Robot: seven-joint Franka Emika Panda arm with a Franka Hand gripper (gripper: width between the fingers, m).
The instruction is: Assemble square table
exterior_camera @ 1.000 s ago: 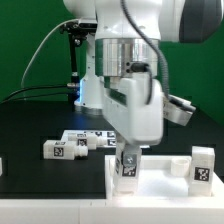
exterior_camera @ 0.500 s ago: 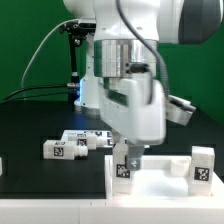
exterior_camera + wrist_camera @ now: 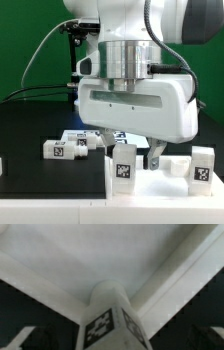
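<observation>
The square table's white top (image 3: pixel 160 186) lies flat near the front of the table. A white leg (image 3: pixel 124 165) with a black-and-white tag stands upright on the corner of the top at the exterior view's left. A second leg (image 3: pixel 203 166) stands on the corner at the right. My gripper (image 3: pixel 130 150) hangs just over the first leg, open, its fingers (image 3: pixel 155 155) wide on either side and clear of it. In the wrist view the same leg (image 3: pixel 110 317) rises toward the camera from the top (image 3: pixel 90 258).
Two loose white legs (image 3: pixel 60 149) (image 3: pixel 88 141) lie on the black table at the exterior view's left of the top. The robot's white base (image 3: pixel 95 90) and cables stand behind, in front of a green backdrop.
The gripper has turned about its upright axis, so its broad side now faces the camera, and has opened, letting go of the upright leg. The leg stays standing.
</observation>
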